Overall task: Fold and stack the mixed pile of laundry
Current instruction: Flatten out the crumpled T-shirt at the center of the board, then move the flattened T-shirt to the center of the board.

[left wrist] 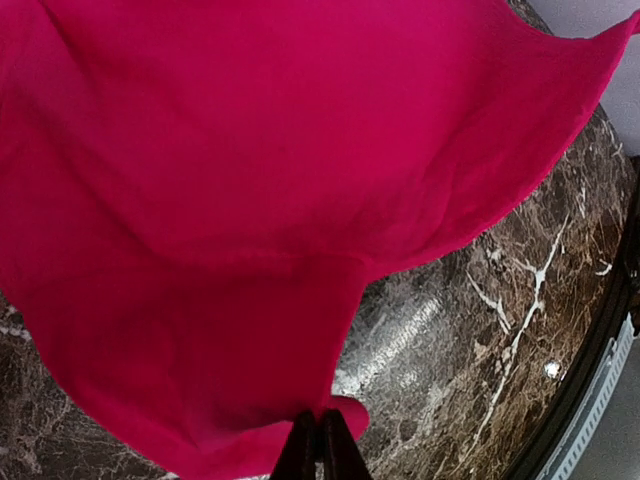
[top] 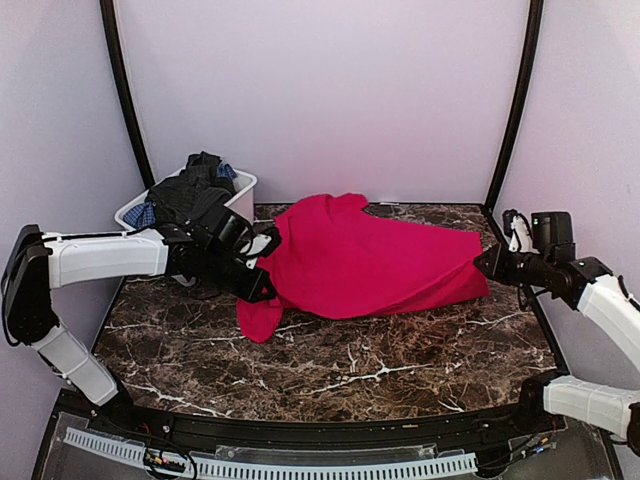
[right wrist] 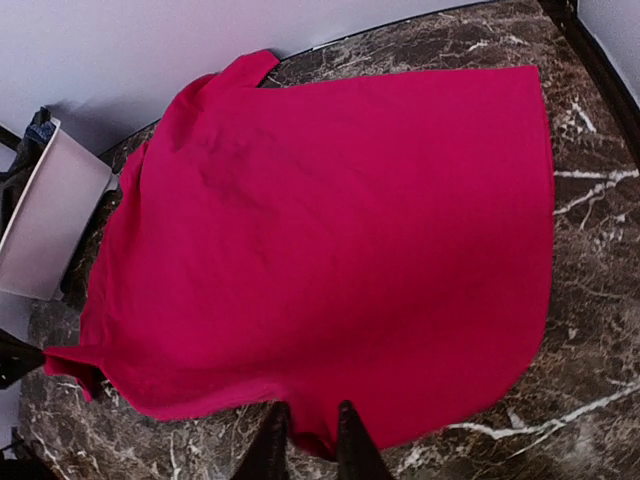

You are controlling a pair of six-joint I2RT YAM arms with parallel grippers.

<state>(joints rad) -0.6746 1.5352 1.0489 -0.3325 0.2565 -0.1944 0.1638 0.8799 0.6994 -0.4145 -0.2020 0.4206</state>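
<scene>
One red cloth (top: 370,255) over table (top: 400,370), ends pinched by left hand (top: 266,264) and right hand (top: 487,262). Garments (top: 195,190) in far-left bin (top: 242,203).

Lower half of the table (top: 380,375) is open marble, plenty of room. The cloth (top: 370,260) hogs the middle band. Upper left is blocked by the bin (top: 244,188) of clothes (top: 195,190), left arm (top: 110,255) in front.

Centre of frame, on table (top: 330,365): cloth (top: 370,260), spread left to right. Upper left, at table's far-left corner: bin (top: 243,190), heaped with garments (top: 195,185). At cloth's left edge, just before bin: left gripper (top: 268,262), pinching cloth. At cloth's right edge, right of frame: right gripper (top: 484,262), pinching likewise.
</scene>
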